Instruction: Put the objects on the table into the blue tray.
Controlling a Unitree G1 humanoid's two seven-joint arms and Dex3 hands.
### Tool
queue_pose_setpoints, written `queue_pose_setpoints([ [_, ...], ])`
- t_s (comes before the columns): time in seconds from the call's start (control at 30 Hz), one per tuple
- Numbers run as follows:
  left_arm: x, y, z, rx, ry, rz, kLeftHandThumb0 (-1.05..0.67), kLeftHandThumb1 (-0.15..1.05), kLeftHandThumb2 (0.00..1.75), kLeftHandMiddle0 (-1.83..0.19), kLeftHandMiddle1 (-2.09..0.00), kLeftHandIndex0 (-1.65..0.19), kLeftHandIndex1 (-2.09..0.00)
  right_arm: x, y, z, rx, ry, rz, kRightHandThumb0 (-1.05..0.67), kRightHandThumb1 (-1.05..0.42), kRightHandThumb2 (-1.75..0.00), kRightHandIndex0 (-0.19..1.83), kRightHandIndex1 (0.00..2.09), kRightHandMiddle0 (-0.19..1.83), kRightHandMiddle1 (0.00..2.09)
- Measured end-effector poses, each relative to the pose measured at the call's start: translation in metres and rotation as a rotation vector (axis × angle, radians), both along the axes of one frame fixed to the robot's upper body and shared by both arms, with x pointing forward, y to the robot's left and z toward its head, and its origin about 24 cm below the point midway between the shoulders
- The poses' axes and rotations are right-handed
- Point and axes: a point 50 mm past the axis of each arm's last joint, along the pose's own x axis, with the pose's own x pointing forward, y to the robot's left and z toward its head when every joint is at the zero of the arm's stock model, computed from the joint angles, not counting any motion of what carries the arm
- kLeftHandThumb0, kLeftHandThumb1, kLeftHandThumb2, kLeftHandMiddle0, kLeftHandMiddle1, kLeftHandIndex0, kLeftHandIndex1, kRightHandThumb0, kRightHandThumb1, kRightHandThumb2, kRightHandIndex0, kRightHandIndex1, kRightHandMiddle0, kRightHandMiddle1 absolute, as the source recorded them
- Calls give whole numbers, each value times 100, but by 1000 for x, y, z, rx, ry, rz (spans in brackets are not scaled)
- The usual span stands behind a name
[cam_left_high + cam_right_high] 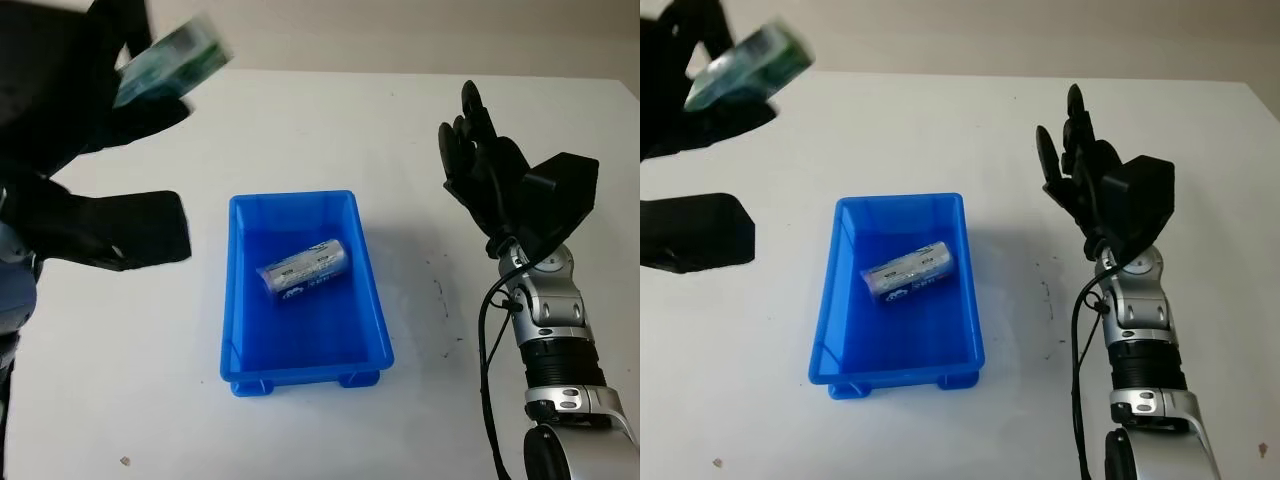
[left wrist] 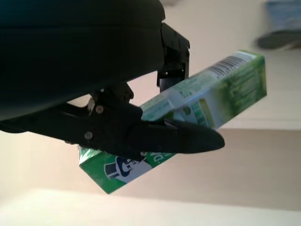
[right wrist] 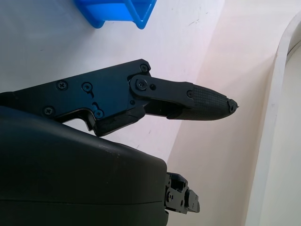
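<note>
Overhead, left hand (image 1: pixel 100 90) gripping green carton (image 1: pixel 170 62).

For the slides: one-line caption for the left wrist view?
Left hand grips a green carton in the air.

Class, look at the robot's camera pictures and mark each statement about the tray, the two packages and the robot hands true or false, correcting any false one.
1. The left robot hand holds a green carton up in the air. True.
2. The blue tray holds nothing. False: a white and blue cylindrical packet lies inside it.
3. The right robot hand grips the tray's rim. False: it is open, raised above the table to the right of the tray, holding nothing.
4. The green carton is already in the tray. False: it is up at the far left, clear of the tray.
5. The tray stands between the two robot hands. True.
</note>
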Motion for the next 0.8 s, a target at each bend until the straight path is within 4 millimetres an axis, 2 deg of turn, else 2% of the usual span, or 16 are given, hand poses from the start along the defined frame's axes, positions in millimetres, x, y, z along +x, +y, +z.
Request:
queue_pose_setpoints([
  [0.03,-1,-9,-1,-1,25,-60,-50,105,23,-98,-209,-53,-209,0,0,0,0,0,1,-68,-105,-56,-19,0,-19,0],
  [0.07,-2,-16,-3,16,58,-114,-49,105,26,-90,-209,-51,-191,0,0,0,0,0,1,-68,-105,-56,-19,0,-19,0],
  [0.17,-5,-32,-10,59,152,-230,-44,105,22,-86,-203,-56,-158,0,0,0,1,0,1,-68,-105,-56,-19,0,-19,0],
  [0.2,-5,-36,-12,64,186,-258,-44,105,21,-86,-201,-57,-158,0,0,0,1,0,0,-68,-105,-56,-19,0,-19,0],
  [0.33,-3,-46,-25,54,362,-322,-43,105,22,-91,-206,-62,-191,0,0,0,1,-2,-3,-68,-105,-56,-19,0,-19,0],
  [0.43,-1,-55,-36,61,463,-356,-42,105,24,-105,-209,-62,-206,0,0,1,2,-5,-4,-68,-105,-56,-19,0,-19,0],
  [0.57,-2,-61,-43,94,512,-382,-45,105,26,-112,-209,-62,-209,0,-1,1,2,-5,-9,-69,-105,-55,-19,0,-19,0],
  [0.77,-3,-65,-55,194,530,-355,-51,105,30,-112,-209,-59,-209,-2,-2,-2,4,4,-18,-68,-105,-56,-19,0,-19,0],
  [0.8,-3,-64,-57,202,537,-349,-50,105,33,-109,-209,-53,-203,-2,-2,-3,4,5,-18,-68,-105,-56,-19,0,-19,0],
])
